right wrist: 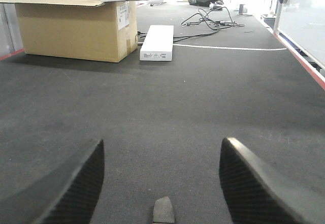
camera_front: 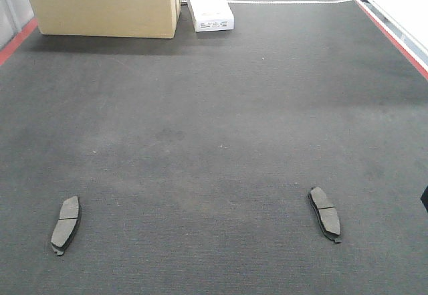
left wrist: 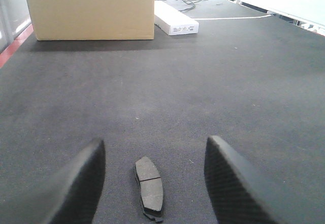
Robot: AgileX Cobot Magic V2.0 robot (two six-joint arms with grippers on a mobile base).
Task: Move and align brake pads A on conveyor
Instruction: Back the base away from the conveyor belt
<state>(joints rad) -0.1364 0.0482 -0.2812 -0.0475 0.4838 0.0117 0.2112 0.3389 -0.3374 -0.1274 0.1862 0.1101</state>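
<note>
right tool (right wrist: 161, 150) spread, brake pad (right wrist: 163, 212) edge-cropped

Logged conveyor (camera_front: 214, 128) as matt charcoal, fine woven carpet-like grain, no sheen, faint dusty smudges. Tagged red strips (camera_front: 15, 44) at edges as smooth, flat colour; paint or plastic, couldn't tell. Marked left brake pad A (camera_front: 66, 224) and right brake pad A (camera_front: 324, 213) as dull mid-grey, matt, slightly grainy face over darker backing layer. Noted cardboard box (camera_front: 100, 7) as plain brown paperboard, matt. Noted white carton (camera_front: 207, 4) as smooth, faintly glossy card. Put left gripper (left wrist: 155, 144) fingers (left wrist: 76, 188) and right gripper (right wrist: 162, 144) fingers (right wrist: 254, 183) down as black, matt, fine crosshatch texture. Saw cables (right wrist: 203, 20) as black, plastic-sheathed.
</note>
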